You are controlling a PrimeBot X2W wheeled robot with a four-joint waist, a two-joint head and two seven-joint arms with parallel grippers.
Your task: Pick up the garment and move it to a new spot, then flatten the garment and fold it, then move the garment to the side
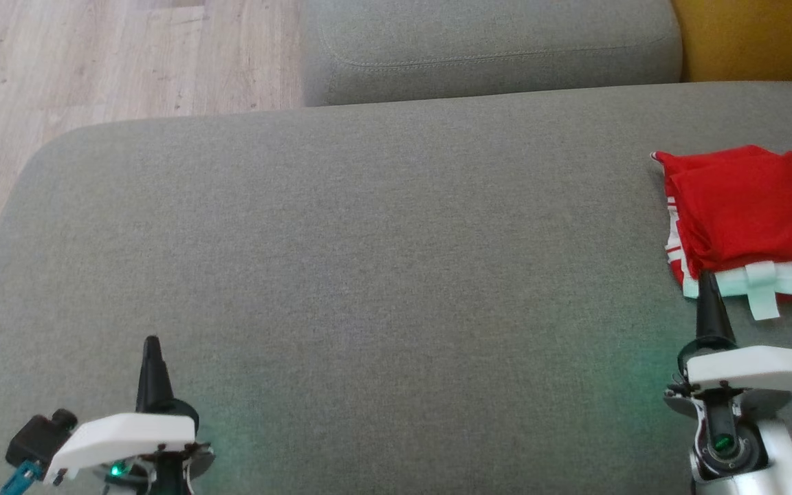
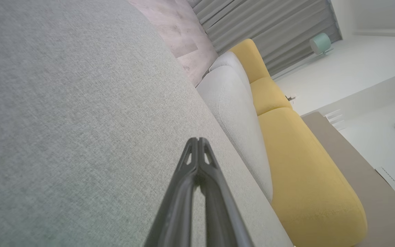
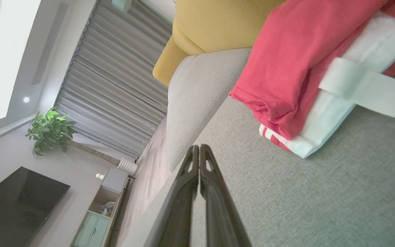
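Observation:
A red garment (image 1: 753, 206) with white trim lies folded at the right edge of the grey sofa seat (image 1: 368, 261), partly cut off by the head view's border. The right wrist view shows the same garment (image 3: 297, 68) with a pale waistband and a loose white strap. My right gripper (image 1: 709, 278) is shut, its tip just at the garment's near left corner; whether it touches the cloth is unclear. In the right wrist view that gripper (image 3: 199, 148) holds nothing. My left gripper (image 1: 152, 342) is shut and empty, low at the seat's near left, and its closed tips (image 2: 197, 140) hover over bare fabric.
A grey back cushion (image 1: 492, 48) runs along the far side of the seat, with a yellow cushion (image 1: 753, 38) to its right. Wooden floor (image 1: 93, 62) lies beyond the seat's left and far-left edge.

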